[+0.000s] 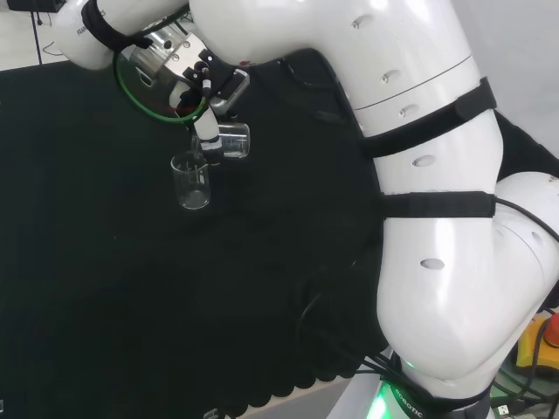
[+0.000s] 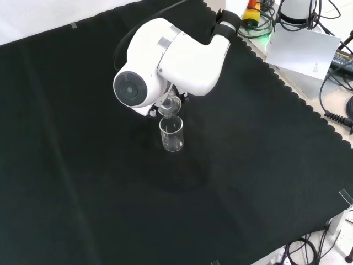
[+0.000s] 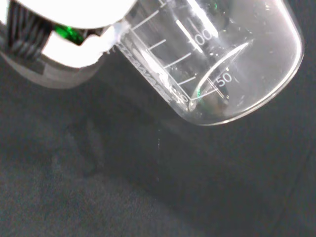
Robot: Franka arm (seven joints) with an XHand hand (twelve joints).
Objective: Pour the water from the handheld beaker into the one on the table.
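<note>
Head view: the hand point(image 1: 203, 87) grips the handheld beaker point(image 1: 232, 140), fingers curled round it. The beaker is tipped onto its side, beside the fingers at their 4 o'clock, mouth turned toward the table beaker point(image 1: 191, 182). The table beaker stands upright on the black cloth point(image 1: 131, 305), at the handheld beaker's 7 o'clock, its rim just beside the tilted mouth; whether they touch cannot be told.

Front view: the arm's white link point(image 2: 165, 61) covers the hand. The handheld beaker point(image 2: 170, 105) shows under it, just above the table beaker point(image 2: 171, 134), at its 12 o'clock.

Wrist view: the handheld beaker point(image 3: 217, 64) lies tilted, a little water point(image 3: 217, 101) pooled near its base.
</note>
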